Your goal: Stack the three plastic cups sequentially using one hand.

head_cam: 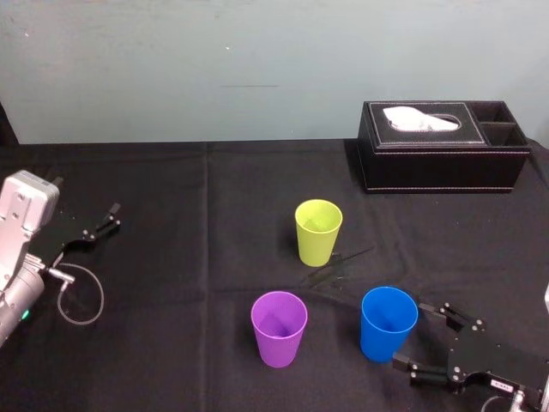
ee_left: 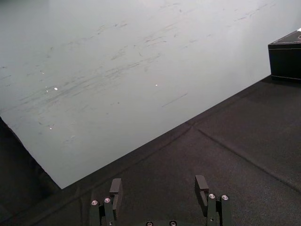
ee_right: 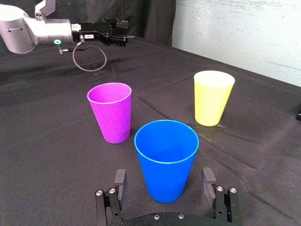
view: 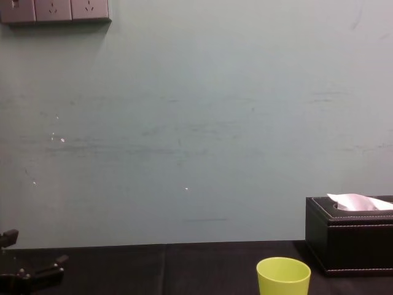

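I'm holding my right pincer (head_cam: 410, 335) wide open astride the blue cup (head_cam: 388, 322) near the worktop's (head_cam: 171, 266) front edge, not touching it. The purple cup (head_cam: 279, 328) is standing beside it, the green cup (head_cam: 318, 231) mid-worktop. My left pincer (head_cam: 110, 218) is idling open at the left edge.

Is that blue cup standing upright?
Upright: the blue tapered plastic cup stands rim up on the black cloth, at the right gripper's open jaws.
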Controlling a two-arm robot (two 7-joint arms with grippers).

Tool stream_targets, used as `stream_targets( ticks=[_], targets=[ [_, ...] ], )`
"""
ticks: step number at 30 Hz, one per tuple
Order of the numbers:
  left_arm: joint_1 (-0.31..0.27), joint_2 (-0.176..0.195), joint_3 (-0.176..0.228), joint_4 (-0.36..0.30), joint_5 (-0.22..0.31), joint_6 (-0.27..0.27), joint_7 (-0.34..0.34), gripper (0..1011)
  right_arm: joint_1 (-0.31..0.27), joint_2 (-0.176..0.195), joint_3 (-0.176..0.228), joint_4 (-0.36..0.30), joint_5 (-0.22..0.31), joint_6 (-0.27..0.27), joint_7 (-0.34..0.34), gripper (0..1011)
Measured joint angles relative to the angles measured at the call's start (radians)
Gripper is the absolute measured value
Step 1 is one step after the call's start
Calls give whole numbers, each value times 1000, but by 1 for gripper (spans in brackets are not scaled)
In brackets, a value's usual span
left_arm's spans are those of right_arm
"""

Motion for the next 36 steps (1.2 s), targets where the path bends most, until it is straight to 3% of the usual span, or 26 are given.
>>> stream_targets(
  ticks=[20, 28, 36],
  targets=[
    [0, 0, 0, 0, 0, 0, 0, 1011, 84, -47, -54, 41, 2, 29, 6, 1003],
    [0, 0, 0, 0, 0, 0, 0, 1011, 134, -73, -88, 64, -21, 44, -10, 1003],
    [0, 0, 0, 0, 0, 0, 0, 1011, 133, -72, -87, 64, -22, 45, -12, 1003]
  ],
)
